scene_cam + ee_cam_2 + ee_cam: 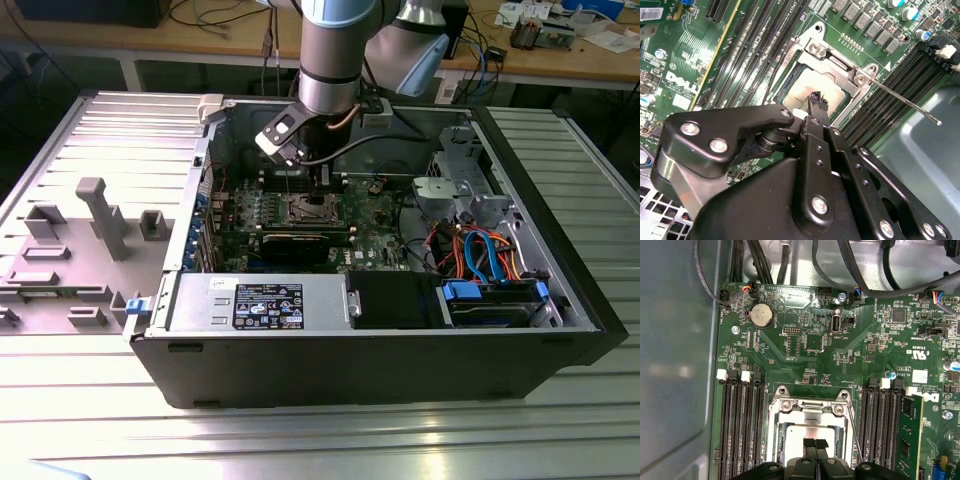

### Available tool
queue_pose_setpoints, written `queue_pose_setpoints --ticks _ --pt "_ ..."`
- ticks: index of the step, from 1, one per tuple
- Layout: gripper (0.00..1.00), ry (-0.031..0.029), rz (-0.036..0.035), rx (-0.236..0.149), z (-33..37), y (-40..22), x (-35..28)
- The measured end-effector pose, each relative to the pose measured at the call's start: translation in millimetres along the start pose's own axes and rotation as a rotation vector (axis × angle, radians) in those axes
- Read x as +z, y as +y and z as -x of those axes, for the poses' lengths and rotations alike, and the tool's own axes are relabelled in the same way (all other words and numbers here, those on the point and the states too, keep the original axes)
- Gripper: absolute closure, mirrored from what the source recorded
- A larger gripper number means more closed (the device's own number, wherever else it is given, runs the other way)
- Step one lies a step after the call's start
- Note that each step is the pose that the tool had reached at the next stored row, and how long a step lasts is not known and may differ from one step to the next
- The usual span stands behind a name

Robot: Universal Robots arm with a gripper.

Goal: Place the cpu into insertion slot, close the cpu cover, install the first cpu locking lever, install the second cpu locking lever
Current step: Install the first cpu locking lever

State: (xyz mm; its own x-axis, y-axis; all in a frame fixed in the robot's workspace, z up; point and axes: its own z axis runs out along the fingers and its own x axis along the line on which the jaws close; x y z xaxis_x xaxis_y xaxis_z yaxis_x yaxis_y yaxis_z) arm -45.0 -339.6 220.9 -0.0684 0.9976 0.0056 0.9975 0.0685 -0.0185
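Inside an open black desktop computer case [350, 370] lying on a ribbed metal table [300, 440], a grey and blue robot arm [335, 60] reaches straight down to the green circuit board [810, 355]. Its black two-fingered gripper [320, 185] hangs directly over the insertion slot [310, 210], a small square socket with a shiny metal rim. The small flat square cpu [792, 440] with a silvery-grey metal top sits in that socket, and it is also seen in the second wrist view [807, 85]. The cpu cover [790, 415], a thin square silver metal frame plate with a cut-out centre, lies flat around the chip [840, 75]. In both wrist views the gripper [817, 96] [815, 443] has its jaws drawn together, tips side by side over the middle of the chip and holding nothing; whether the tips touch the metal top cannot be told. A thin silver wire locking lever [905, 102] slants away from one corner of the frame, out over the long narrow black memory slots [750, 55]; in the first wrist view it [856, 432] runs along one side of the socket. Rows of these slots [742, 430] flank the socket on both sides. A round silver coin battery [761, 315] sits further up the board. In the exterior view, a long black graphics card [295, 243] lies just in front of the socket, and blue and orange cables [480, 250] bunch toward the exterior view's right.
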Motion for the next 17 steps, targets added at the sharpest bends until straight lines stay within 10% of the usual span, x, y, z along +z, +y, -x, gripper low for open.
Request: queue_pose_setpoints --ticks 17 --pt "0.89 0.0021 0.0001 0.0 0.0 -0.1 -3.9"
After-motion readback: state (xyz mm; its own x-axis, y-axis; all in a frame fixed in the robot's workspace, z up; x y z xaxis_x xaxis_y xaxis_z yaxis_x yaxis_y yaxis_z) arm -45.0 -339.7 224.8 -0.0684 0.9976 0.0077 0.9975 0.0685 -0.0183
